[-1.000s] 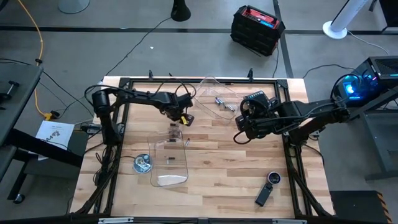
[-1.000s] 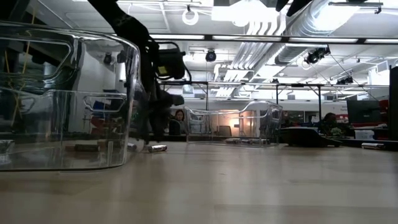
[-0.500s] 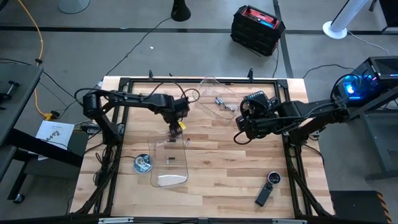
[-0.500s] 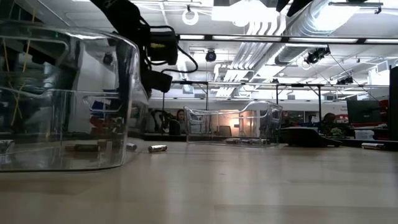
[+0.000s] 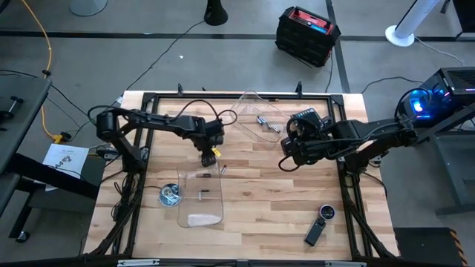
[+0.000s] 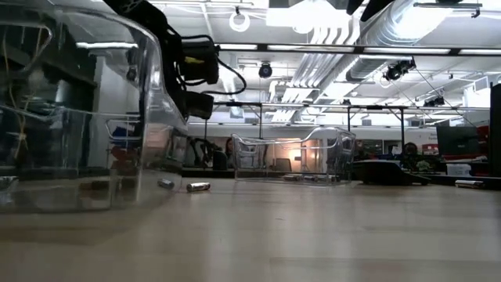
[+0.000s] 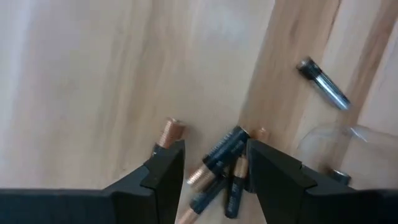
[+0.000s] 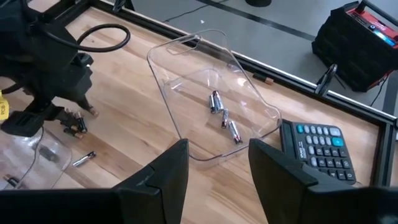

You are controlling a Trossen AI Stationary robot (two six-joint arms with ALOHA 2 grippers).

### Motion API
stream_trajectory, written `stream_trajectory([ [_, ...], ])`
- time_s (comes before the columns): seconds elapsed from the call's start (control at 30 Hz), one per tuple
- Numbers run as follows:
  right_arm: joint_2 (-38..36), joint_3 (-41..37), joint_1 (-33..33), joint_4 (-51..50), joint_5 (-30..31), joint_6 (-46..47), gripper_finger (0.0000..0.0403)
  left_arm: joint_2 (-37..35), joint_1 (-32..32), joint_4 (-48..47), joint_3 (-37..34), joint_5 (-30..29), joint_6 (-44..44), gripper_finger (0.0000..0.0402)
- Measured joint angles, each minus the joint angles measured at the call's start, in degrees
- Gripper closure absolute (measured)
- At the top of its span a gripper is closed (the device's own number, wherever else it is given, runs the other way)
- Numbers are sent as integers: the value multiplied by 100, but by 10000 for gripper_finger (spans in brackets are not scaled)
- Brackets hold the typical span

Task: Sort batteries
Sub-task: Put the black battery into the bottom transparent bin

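On the wooden surface (image 5: 260, 193) my right jaws (image 5: 296, 129) wait released beside the far clear tray (image 8: 211, 112) holding four batteries (image 8: 224, 117), while my left jaws (image 7: 211, 171) hang released over perhaps four dark batteries (image 7: 217, 174) in a loose heap.

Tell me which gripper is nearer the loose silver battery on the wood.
Left. The left gripper hovers just beside the silver battery; the right gripper waits farther off, past the far tray.

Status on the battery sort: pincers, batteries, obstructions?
Left pincer open above loose batteries. Right pincer open, idle beside far tray. Nothing blocking.
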Motion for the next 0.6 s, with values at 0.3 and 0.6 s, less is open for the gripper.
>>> stream_trajectory([
  [0.3,0,0,2,57,-15,88,242,19,105,12,114,-591,313,234],
  [0.6,7,-2,2,62,29,88,242,-596,83,85,324,-388,353,234],
])
